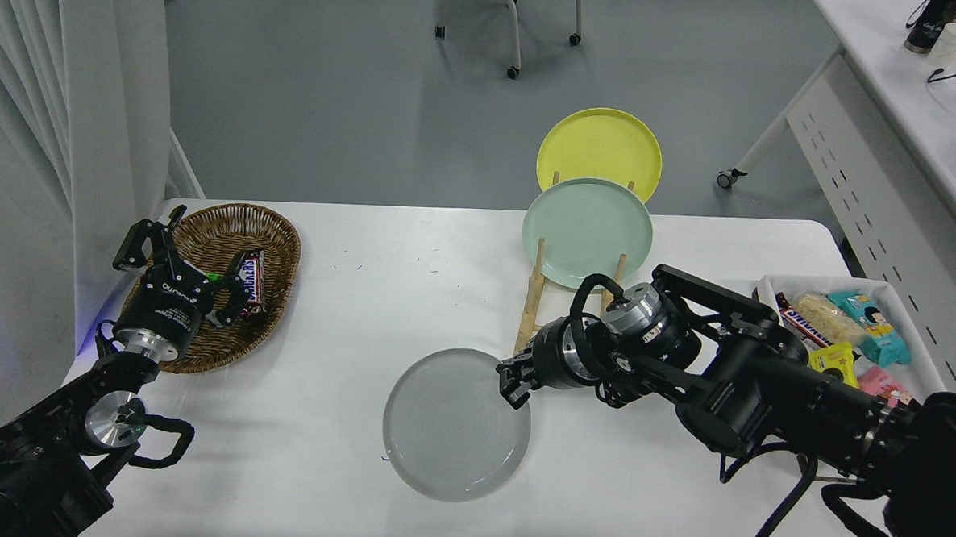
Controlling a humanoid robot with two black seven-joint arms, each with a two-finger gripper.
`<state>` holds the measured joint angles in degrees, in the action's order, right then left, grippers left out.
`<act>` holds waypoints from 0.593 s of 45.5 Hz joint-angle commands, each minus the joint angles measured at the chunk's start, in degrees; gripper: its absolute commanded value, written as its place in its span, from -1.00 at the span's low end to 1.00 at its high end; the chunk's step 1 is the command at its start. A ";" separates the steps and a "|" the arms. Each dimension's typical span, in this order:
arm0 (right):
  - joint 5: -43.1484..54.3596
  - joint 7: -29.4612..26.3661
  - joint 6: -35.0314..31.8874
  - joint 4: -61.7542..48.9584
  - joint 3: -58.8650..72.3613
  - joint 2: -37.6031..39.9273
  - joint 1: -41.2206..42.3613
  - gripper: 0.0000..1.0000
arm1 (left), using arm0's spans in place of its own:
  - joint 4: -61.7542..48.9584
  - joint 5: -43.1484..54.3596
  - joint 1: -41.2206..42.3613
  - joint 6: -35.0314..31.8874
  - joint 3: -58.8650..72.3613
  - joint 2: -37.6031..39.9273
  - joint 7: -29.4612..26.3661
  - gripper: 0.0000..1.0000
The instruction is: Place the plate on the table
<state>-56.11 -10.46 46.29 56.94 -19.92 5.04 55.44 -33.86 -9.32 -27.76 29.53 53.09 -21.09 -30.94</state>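
I have the table [347, 311] spread wide beneath my right gripper [512, 383], and the plate [455, 425] lies just ahead of and under its tips, looking flat on the white top. I judge the setting-down nearly done; letting go and backing off remain. My right arm reaches in low from the right, wrist level, fingers pinching the plate's far-right rim. The rack plates stand just behind the wrist. My left gripper [183, 276] sits parked far left, jaws spread, over the basket [205, 232]
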 commanded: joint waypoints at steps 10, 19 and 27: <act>-0.49 -0.17 -0.24 -0.52 -0.47 -0.56 -0.77 -1.00 | -0.07 0.00 -0.01 0.00 0.00 0.00 0.00 0.96; 2.41 -0.26 -0.24 -3.24 -0.47 -0.65 -0.86 -1.00 | 0.02 0.00 -0.01 0.00 0.00 0.00 0.00 0.96; 2.94 -0.35 -0.42 -4.03 -0.56 -0.47 -0.86 -1.00 | 0.02 0.00 -0.01 0.00 0.00 0.00 0.00 0.96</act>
<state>-54.41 -10.70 46.02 54.35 -20.40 4.49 54.69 -33.87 -9.32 -27.76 29.53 53.09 -21.09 -30.94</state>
